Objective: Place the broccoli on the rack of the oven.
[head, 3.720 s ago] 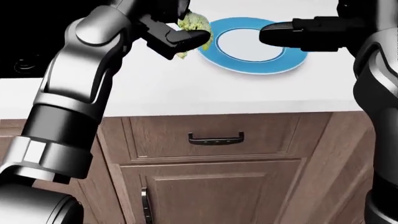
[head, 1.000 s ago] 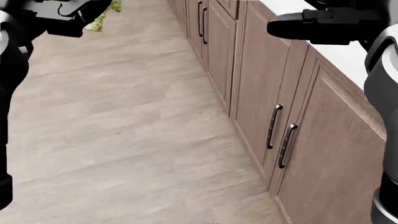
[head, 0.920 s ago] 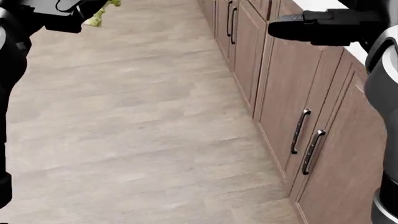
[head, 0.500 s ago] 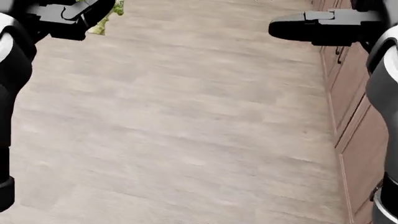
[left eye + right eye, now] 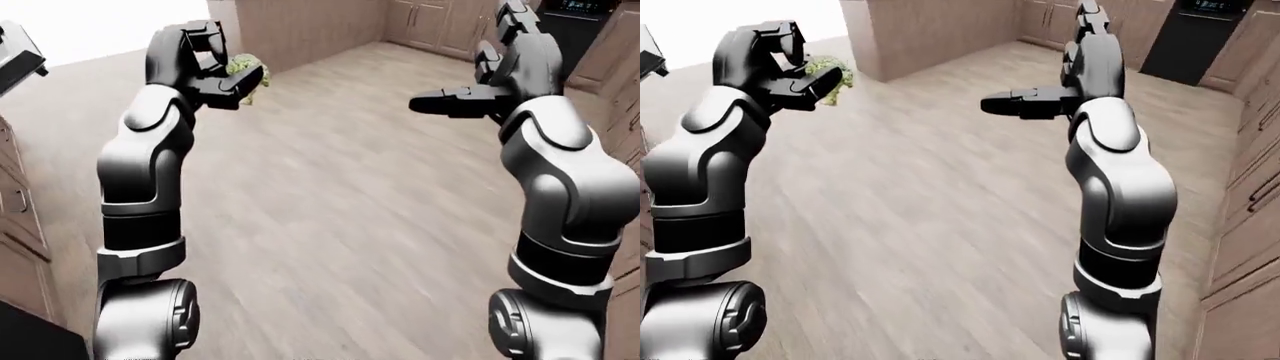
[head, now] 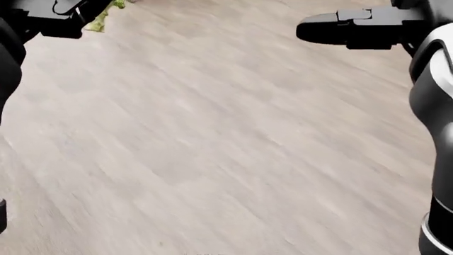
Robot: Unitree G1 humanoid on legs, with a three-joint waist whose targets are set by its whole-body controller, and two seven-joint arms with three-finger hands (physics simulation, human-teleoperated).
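Left-eye view has the broccoli (image 5: 243, 73) up high at the left, gripped in the left hand (image 5: 205, 64), fingers (image 5: 228, 84) curled tight round the pale green floret, well clear of anything that could carry it. Only wooden floor (image 5: 330, 210) lies beneath, so it's riding in mid-air at about shoulder height. Across on the right, the right hand (image 5: 460, 101) juts out flat, fingers straight and holding nothing. Brown cabinets (image 5: 300, 26) line the top of the view, and a dark appliance (image 5: 1185, 37) stands at the top right, possibly the oven, though no rack shows from here. By my reading this is the carry step: the pick is done, the placing is not. Next up, the robot needs to face that appliance, close in, and find an open rack to set the floret on.
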